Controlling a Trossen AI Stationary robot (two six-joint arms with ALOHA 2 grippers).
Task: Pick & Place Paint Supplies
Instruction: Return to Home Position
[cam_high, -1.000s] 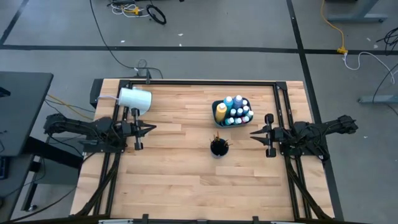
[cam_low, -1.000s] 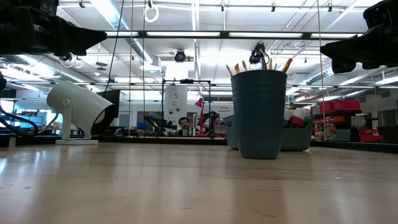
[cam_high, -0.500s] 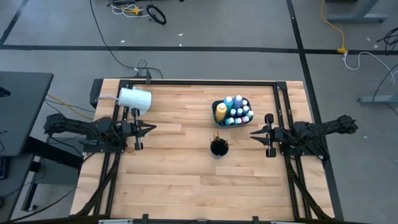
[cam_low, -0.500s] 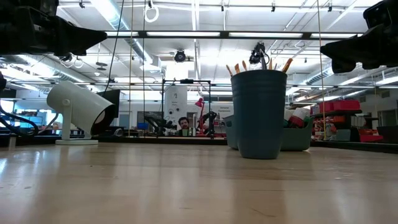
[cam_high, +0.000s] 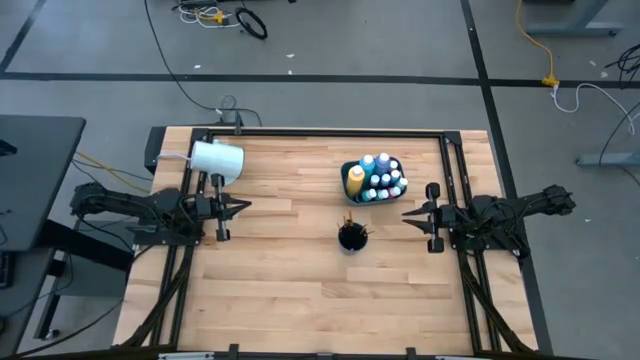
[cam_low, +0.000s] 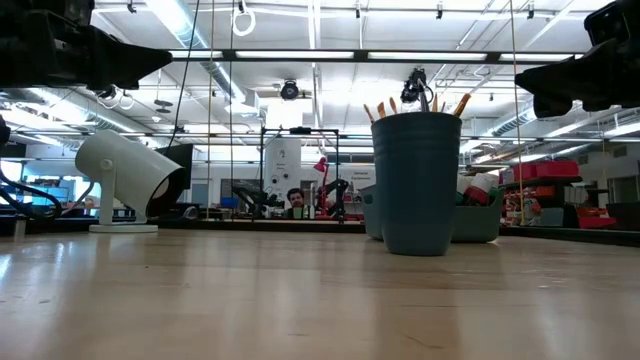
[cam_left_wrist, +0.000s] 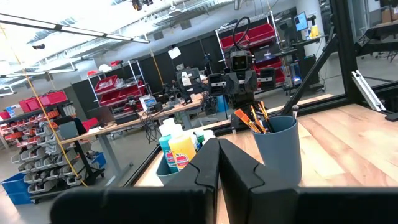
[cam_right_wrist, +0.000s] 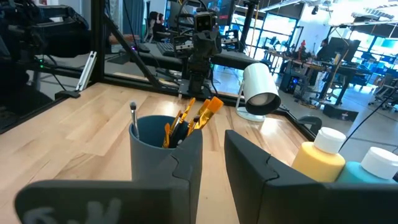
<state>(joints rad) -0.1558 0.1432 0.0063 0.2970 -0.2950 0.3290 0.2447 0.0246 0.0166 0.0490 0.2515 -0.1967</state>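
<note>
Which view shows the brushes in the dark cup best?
The right wrist view: the thin brushes with orange tips stand close in the dark blue-grey cup. The left wrist view shows them smaller, the low view only tips, the high view mere specks.

Left claw (cam_high: 240, 206) and right claw (cam_high: 407, 216) at opposite tabletop (cam_high: 300, 285) sides.
Brushes (cam_high: 350, 227) stand in the dark cup (cam_high: 342, 240), near the blue tray (cam_high: 345, 168) of paint bottles (cam_high: 381, 180).

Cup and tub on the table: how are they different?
The cup holds brushes; the tub holds paint bottles. The cup is tall and narrow; the tub is lower and wider. Both stand upright on the table. The left gripper and right gripper hover at the sides.
</note>
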